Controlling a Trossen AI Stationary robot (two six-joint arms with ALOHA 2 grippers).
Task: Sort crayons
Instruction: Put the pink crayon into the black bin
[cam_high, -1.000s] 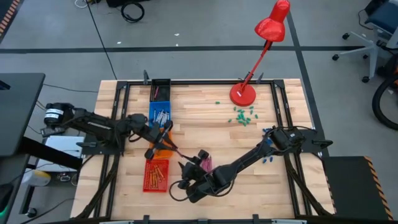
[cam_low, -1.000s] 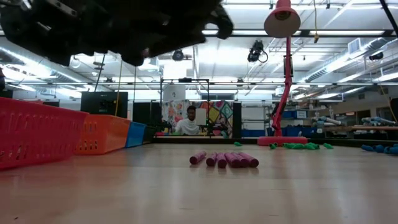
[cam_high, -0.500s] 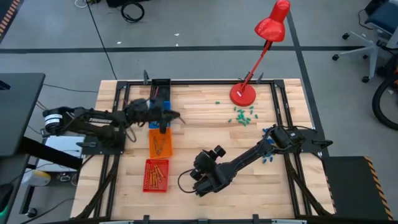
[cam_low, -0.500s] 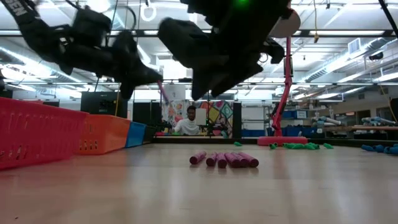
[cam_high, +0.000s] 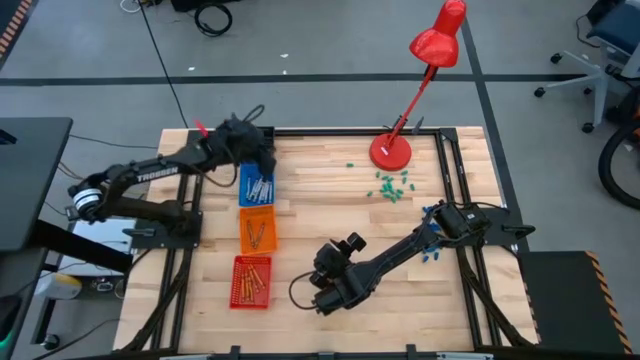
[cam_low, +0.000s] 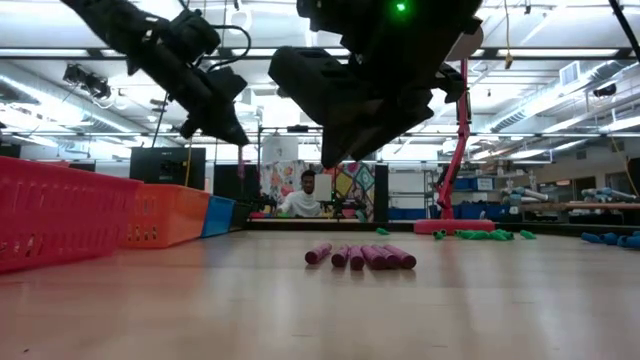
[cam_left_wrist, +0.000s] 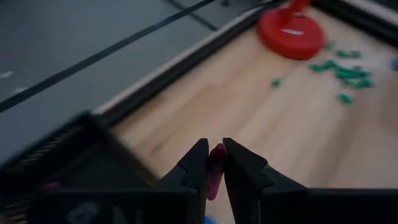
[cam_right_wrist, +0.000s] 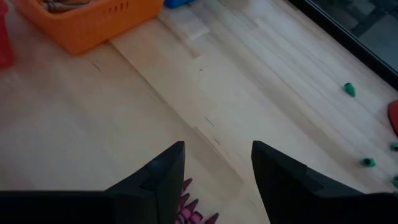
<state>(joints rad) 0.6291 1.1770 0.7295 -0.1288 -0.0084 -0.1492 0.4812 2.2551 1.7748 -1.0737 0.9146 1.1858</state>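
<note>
red lamp (cam_high: 436, 45) far edge, base on table | green bits (cam_high: 390, 184) beside base | blue bits (cam_high: 432, 252) right side

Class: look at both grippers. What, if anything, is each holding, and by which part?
The left gripper is shut on a magenta crayon, pinched near one end with the rest pointing down. The right gripper holds nothing; its jaws stand open above the magenta crayons.

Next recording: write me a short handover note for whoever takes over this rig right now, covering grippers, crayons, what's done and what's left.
Left gripper: shut on a pink crayon, up over the table's far left corner by the black bin.
Right gripper: open, empty, hovering over the pink crayons in a row mid-table.
Done: crayons lie in the blue bin, orange bin and red bin.
Left: drop the held crayon, then clear the pink row. Green bits lie near the lamp base.
</note>
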